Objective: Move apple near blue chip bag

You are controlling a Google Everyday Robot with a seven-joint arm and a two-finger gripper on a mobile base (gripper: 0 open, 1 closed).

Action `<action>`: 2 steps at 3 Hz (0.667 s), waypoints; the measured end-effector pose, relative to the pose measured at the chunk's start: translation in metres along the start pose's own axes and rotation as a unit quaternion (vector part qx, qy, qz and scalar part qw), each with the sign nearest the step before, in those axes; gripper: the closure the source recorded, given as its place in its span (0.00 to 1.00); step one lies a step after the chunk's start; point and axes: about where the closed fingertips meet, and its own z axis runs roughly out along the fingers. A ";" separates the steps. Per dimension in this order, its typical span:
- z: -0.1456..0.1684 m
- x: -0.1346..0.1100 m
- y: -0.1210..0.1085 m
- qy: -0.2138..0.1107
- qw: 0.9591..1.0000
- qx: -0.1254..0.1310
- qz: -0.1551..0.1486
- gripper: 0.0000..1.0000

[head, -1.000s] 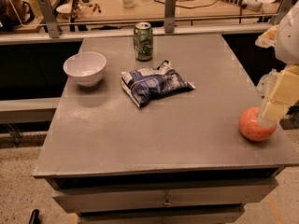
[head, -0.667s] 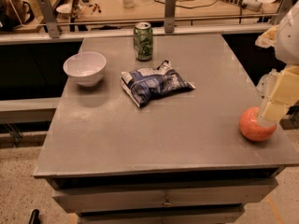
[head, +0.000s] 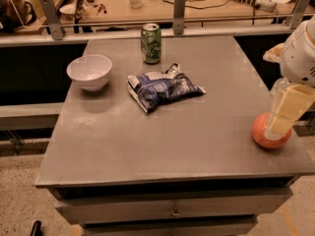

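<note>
Your arm (head: 301, 53) comes in from the right edge of the view, w/ a rounded white shell up top and a flat-sided cream-yellow section angling down and left below it. The gripper (head: 279, 126) is at the end of that, low over the table's right-front corner and right at the apple (head: 260, 132). Its cream lower end overlaps the apple's upper right side. You can't tell from here whether the gripper is clamped on the apple or released.

Apple: round, smooth, orange-red, sitting on the table (head: 147, 141) near the right edge, toward the front.

Blue chip bag (head: 162, 88): crinkly foil, dark blue w/ white patches, pillow-shaped. It lies flat approx. mid-table, skewed at an angle. Apple and bag are well apart, w/ bare tabletop between them.

Other stuff:
- The green can (head: 151, 43) stands upright just behind the bag, near the back edge, w/ a shiny metal top.
- The white bowl (head: 89, 72) is smooth and round, open side up, on the left side, apart from the bag.
- The tabletop is matte grey, flat and squarish.
- A drawer front (head: 172, 211) shows under the front edge.
- Behind the table runs a metal rail (head: 221, 30) w/ upright posts, then a wooden bench w/ cables and clutter too small to make out.
</note>
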 end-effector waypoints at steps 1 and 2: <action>0.020 0.010 -0.005 0.010 1.000 -0.005 -0.003 0.00; 0.032 0.029 -0.010 0.025 1.000 -0.013 0.005 0.00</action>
